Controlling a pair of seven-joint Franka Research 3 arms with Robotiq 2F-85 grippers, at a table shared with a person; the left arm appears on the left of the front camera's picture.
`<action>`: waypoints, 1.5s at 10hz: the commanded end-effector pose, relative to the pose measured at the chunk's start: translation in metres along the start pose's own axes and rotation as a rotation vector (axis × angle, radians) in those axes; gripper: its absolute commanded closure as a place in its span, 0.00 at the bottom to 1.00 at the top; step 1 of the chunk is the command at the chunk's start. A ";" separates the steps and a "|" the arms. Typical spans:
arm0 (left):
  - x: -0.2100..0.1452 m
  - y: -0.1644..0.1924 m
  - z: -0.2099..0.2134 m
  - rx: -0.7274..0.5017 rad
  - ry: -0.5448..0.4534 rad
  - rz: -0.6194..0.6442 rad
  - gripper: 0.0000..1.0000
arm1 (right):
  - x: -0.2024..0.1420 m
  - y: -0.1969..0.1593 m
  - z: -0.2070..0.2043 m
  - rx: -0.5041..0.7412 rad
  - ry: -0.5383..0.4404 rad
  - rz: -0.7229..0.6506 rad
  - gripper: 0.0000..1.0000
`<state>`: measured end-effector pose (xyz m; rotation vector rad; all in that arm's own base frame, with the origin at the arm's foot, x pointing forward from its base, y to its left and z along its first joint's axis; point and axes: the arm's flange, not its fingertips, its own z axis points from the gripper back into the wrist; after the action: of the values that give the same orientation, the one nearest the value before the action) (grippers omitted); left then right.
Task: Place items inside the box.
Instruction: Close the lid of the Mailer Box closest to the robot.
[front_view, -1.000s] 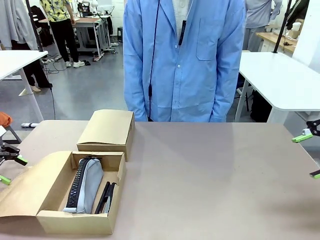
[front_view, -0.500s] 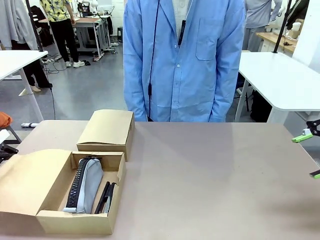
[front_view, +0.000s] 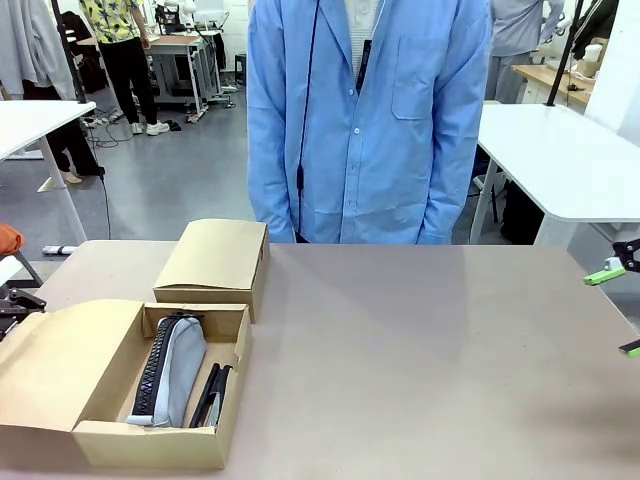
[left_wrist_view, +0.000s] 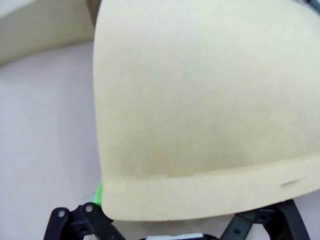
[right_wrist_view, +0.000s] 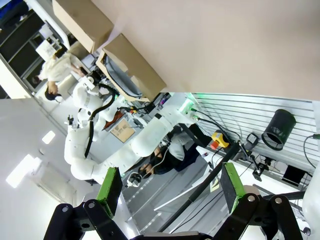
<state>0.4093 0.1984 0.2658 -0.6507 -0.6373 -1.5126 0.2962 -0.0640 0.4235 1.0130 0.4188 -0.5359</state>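
Observation:
The box (front_view: 228, 385) stands at the table's front left, its wide lid flap (front_view: 50, 365) folded out to the left. Inside lie the navy and grey zip pouch (front_view: 172, 370), a slim black pen (front_view: 204, 393) and a black stapler (front_view: 220, 392) side by side. My left gripper (front_view: 15, 300) sits at the flap's far left edge. In the left wrist view the flap (left_wrist_view: 200, 100) covers the fingers, a sliver of green pad (left_wrist_view: 99, 192) shows, and the knuckles stand wide apart. My right gripper (front_view: 618, 312) hangs open and empty at the right edge, its pads (right_wrist_view: 109, 187) spread.
A smaller closed cardboard box (front_view: 215, 258) stands just behind the open one. A person in a blue coat (front_view: 365, 120) stands at the far side, hands out of sight. Bare tabletop (front_view: 420, 350) stretches from the boxes to the right gripper.
My left gripper has hardly moved, but its fingers are now under the lid flap, so its green pads no longer show. The flap's outer edge has risen a little. The right arm is still.

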 end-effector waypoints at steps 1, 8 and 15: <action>0.017 -0.013 0.005 0.026 -0.147 -0.066 0.00 | -0.003 0.001 0.002 0.003 0.003 -0.006 0.00; 0.125 -0.046 0.040 0.080 -0.348 -0.295 0.00 | -0.003 0.001 0.002 0.003 0.003 -0.006 0.00; 0.221 -0.051 -0.003 0.230 -0.485 -0.408 0.00 | -0.003 0.001 0.002 0.003 0.003 -0.006 0.00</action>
<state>0.3587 0.0583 0.4202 -0.8117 -1.2336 -1.6083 0.2961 -0.0642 0.4236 1.0133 0.4192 -0.5365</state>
